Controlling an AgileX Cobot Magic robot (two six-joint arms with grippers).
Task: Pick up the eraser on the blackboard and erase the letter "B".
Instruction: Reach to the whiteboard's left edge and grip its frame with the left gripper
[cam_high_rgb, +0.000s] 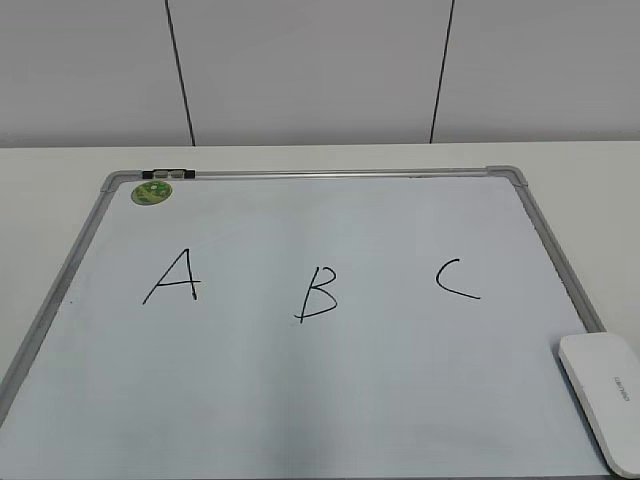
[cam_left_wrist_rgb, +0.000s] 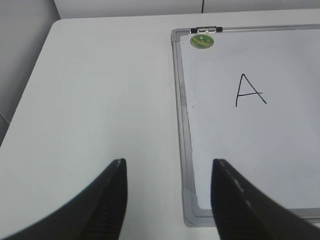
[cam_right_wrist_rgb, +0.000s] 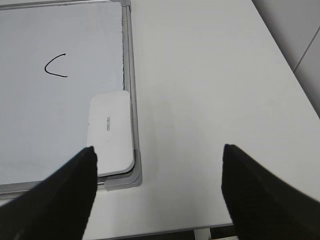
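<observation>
The blackboard (cam_high_rgb: 300, 400) is a pale whiteboard with a grey frame, lying flat on the white table. The black letter "B" (cam_high_rgb: 318, 293) is drawn at its middle, between "A" (cam_high_rgb: 172, 277) and "C" (cam_high_rgb: 456, 279). The white eraser (cam_high_rgb: 603, 397) lies on the board's near right corner; it also shows in the right wrist view (cam_right_wrist_rgb: 110, 132). My right gripper (cam_right_wrist_rgb: 158, 152) is open and empty, above the table just right of the eraser. My left gripper (cam_left_wrist_rgb: 169, 165) is open and empty, above the board's near left corner (cam_left_wrist_rgb: 192, 212). Neither gripper shows in the exterior view.
A round green sticker (cam_high_rgb: 151, 192) sits at the board's far left corner. The white table (cam_left_wrist_rgb: 100, 90) extends left of the board and to its right (cam_right_wrist_rgb: 210, 80). The table's near edge (cam_right_wrist_rgb: 200, 231) is close under the right gripper. A grey wall stands behind.
</observation>
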